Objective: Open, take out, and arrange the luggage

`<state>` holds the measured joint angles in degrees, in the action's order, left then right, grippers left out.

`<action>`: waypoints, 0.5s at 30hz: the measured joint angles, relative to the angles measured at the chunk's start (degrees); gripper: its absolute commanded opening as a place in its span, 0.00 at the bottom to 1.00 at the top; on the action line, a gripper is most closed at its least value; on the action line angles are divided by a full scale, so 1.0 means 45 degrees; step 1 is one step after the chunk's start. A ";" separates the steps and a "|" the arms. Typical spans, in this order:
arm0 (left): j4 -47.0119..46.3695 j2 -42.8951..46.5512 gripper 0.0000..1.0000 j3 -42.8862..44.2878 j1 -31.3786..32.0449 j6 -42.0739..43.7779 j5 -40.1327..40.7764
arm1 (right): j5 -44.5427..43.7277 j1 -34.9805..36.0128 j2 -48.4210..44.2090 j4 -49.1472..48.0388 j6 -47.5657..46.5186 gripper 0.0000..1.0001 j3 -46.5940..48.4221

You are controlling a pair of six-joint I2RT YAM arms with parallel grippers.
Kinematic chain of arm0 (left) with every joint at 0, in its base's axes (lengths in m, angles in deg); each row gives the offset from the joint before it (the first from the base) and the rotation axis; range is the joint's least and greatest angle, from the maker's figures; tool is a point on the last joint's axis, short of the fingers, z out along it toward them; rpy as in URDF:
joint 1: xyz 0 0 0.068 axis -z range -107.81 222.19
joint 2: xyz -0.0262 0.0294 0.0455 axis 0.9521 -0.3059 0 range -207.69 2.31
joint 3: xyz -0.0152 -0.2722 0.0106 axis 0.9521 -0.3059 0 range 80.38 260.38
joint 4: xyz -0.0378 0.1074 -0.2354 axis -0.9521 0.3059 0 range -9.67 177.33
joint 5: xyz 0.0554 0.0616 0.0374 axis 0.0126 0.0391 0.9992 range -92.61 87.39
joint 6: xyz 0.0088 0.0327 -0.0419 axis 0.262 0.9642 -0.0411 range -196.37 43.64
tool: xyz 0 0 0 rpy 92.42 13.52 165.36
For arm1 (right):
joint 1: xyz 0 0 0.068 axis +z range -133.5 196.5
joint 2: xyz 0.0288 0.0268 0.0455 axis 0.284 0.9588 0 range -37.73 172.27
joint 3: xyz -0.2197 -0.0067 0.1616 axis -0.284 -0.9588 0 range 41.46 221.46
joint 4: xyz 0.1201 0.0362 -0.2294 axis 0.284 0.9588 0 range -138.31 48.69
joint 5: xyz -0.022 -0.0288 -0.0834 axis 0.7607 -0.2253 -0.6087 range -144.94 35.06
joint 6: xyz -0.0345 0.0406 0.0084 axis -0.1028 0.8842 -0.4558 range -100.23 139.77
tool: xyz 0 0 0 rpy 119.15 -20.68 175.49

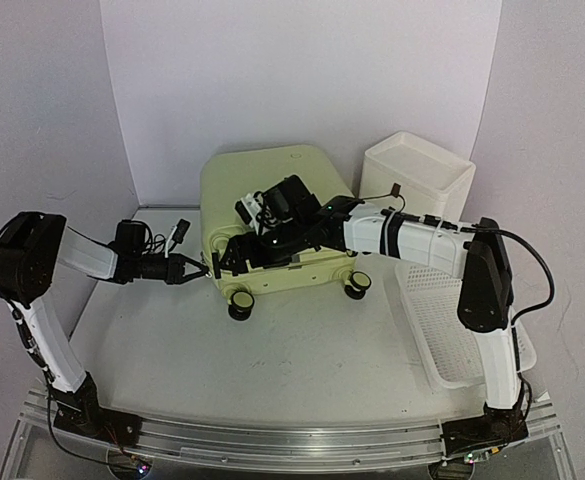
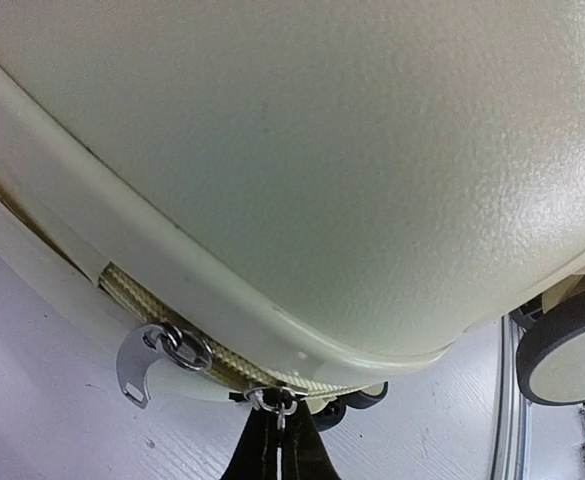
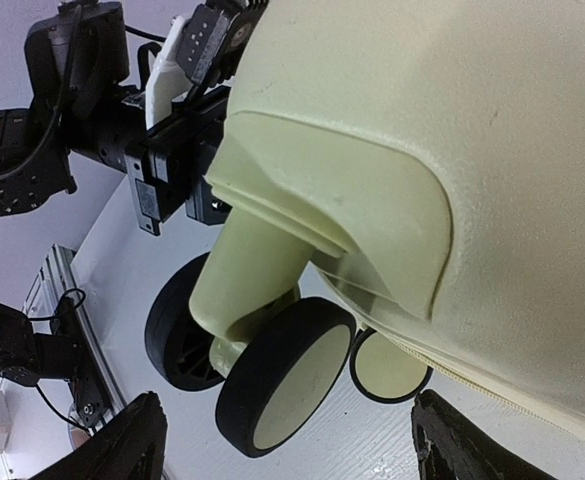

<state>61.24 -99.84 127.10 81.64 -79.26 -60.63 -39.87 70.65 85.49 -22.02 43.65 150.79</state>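
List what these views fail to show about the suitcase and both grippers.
- Contents of the pale yellow-green hard-shell suitcase: every view, its shell covers them.
- Tab of the lower metal zipper pull: left wrist view, buried between the shut left gripper fingers.
- Finger bases of the open right gripper: right wrist view, cut off by the bottom edge.
- Rest of the beige zipper run: top view, too small to trace.

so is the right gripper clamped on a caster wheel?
No: the right wrist view shows the right gripper open, its fingers spread wide on either side of the caster wheel with gaps between.
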 measured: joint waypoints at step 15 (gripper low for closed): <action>-0.0209 0.2166 0.00 -0.1710 0.1515 0.0646 0.3279 | -0.0175 0.0000 0.0311 0.0010 0.0724 0.67 0.1030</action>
<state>60.30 -90.09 119.40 88.46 -76.35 -45.87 -40.66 70.65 86.88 -21.98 46.91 155.43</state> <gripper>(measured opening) 0.015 0.678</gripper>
